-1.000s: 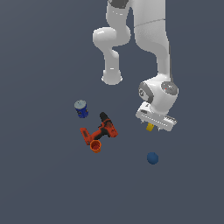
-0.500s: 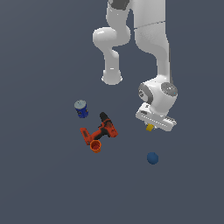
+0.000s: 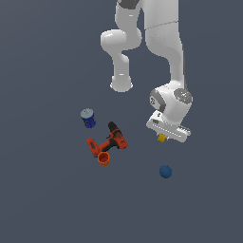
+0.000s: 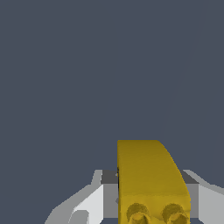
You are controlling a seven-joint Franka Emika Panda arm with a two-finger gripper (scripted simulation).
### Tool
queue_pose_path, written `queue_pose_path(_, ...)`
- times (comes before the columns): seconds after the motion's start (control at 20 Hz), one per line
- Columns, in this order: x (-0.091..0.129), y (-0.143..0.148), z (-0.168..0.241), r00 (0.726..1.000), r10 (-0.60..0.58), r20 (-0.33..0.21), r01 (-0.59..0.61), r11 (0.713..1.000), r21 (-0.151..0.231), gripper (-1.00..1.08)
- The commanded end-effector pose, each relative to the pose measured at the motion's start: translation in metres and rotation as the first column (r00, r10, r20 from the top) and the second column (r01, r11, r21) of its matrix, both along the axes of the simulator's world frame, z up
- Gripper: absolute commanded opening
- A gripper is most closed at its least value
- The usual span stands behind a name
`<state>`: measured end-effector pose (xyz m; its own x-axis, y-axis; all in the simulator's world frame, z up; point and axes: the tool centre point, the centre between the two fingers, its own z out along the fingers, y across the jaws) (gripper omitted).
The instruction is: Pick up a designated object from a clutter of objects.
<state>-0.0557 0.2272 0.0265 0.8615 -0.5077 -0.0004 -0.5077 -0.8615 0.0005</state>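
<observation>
Gripper (image 3: 163, 138) is clamped on the yellow block (image 3: 162, 138), white fingers (image 4: 89, 205) pressing on both sides of it. Block hangs under the hand, clear of the floor, at the exterior view's right of the clutter.

Wrist view: block (image 4: 148, 181) is matte yellow plastic, boxy with one rounded top edge and two round studs on the near face, like a toy brick. Flat shading, no print on it.

Arm (image 3: 161, 57) is smooth glossy white with rounded joint housings; its pedestal base sits behind the objects.

Clutter on the floor, exterior view:
- blue can (image 3: 88, 118): upright cylinder, grey lid, a pale patch on its label too small to read.
- power drill (image 3: 110, 142): red body with black chuck and grip, lying on its side.
- orange cup (image 3: 103, 159): small, open mouth up, touching or just beside the drill's handle end; can't tell which.
- blue ball (image 3: 165, 171): plain matte sphere, alone, well apart from the drill group and below the gripper in the picture.

Surface: uniform dark blue-grey plane, no texture, seams or edges. Background is the same flat colour in both views, so no walls or room features. No legible brand or text anywhere.
</observation>
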Motion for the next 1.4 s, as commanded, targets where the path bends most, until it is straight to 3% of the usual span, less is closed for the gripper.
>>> queue_pose_path(0.0, 0.001, -0.005, 0.006, 1.000, -0.001, 0.001, 0.001, 1.000, 0.000, -1.00)
queue_pose_path(0.55, 0.001, -0.052, 0.063, 1.000, 0.000, 0.001, 0.000, 1.000, 0.000, -1.00)
queue_pose_path(1.35, 0.004, -0.172, 0.212, 1.000, 0.000, 0.000, 0.000, 1.000, 0.005, -1.00)
